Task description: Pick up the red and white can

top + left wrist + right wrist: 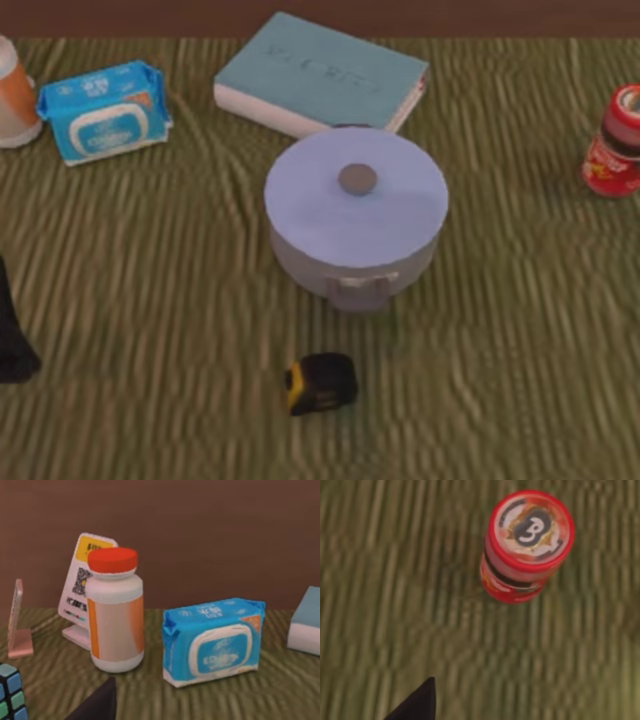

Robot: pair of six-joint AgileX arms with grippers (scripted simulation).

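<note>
1. Nearest the camera, a small black and yellow tape measure (321,383) lies on the green ribbed table (150,300), near the middle and just in front of the pot.
2. At the left edge, near side, a dark piece of the left arm (12,335) sticks into the top view; the left gripper itself is out of frame there, and the left wrist view shows only one dark fingertip (97,702), so open or closed can't be told.
3. Centre of the table: a pale blue pot (355,215) with lid on, grey knob (357,179) on top, one handle facing the near side.
4. Right edge, level with the pot and well apart from it: the red and white can (614,140), upright, partly cut off by the frame.
5. In the right wrist view the can (525,547) is seen from above, standing free on the cloth, ringed top with a "3" mark; only one dark tip of the right gripper (417,702) shows, apart from the can; its spread can't be told.
6. Far side, behind the pot: a teal book (320,78) lying flat, just touching or overlapping the pot's far rim in the top view.
7. Far left: a blue wipes pack (104,110); beside it at the left edge an orange and white bottle (15,95) with a red cap, upright.
8. The left wrist view shows more beyond the bottle: a QR-code sign (82,592), a pink stand (19,625), and a cube puzzle corner (11,692).
</note>
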